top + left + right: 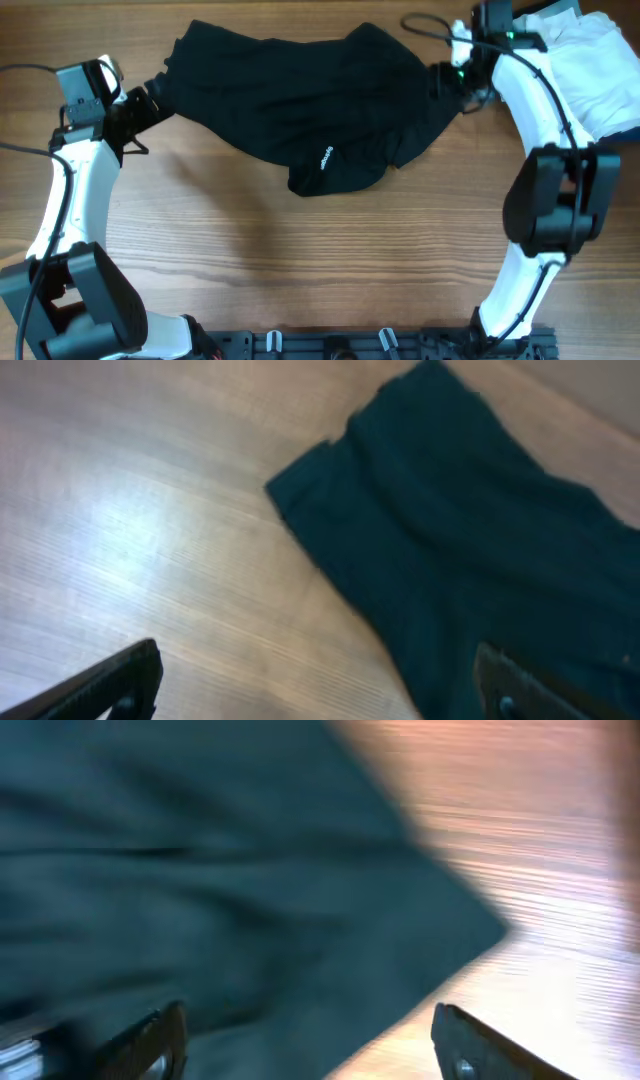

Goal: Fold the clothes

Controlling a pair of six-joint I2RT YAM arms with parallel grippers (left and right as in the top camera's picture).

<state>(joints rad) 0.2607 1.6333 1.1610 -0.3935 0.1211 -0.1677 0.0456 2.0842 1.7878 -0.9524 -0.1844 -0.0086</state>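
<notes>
The black garment (300, 95) lies spread across the far middle of the desk (300, 265). It is mostly flat but rumpled, with a lobe hanging toward me that carries a small white logo (325, 157). It is not folded yet, so I judge the task to be at its start: flattening the cloth or finding the edges to lift.

My left fingers (152, 100) sit at the garment's left edge. They are released and spread wide. In my left wrist view one finger hangs over bare wood and the other over dark cloth, with a corner of the garment ahead of them. Nothing is pinched.

My right fingers (447, 85) are at the opposite edge, also released and wide apart. My right wrist view is blurred, but it shows cloth under the fingers and a pointed corner running out onto the wood.

Having one arm at each end makes sense to me. With both side edges in reach I could take them together and carry one half over the other without dragging the whole piece askew.

A pile of white clothes (590, 60) sits at the far right corner, behind my right arm and apart from the black garment. I take it to be other laundry.
</notes>
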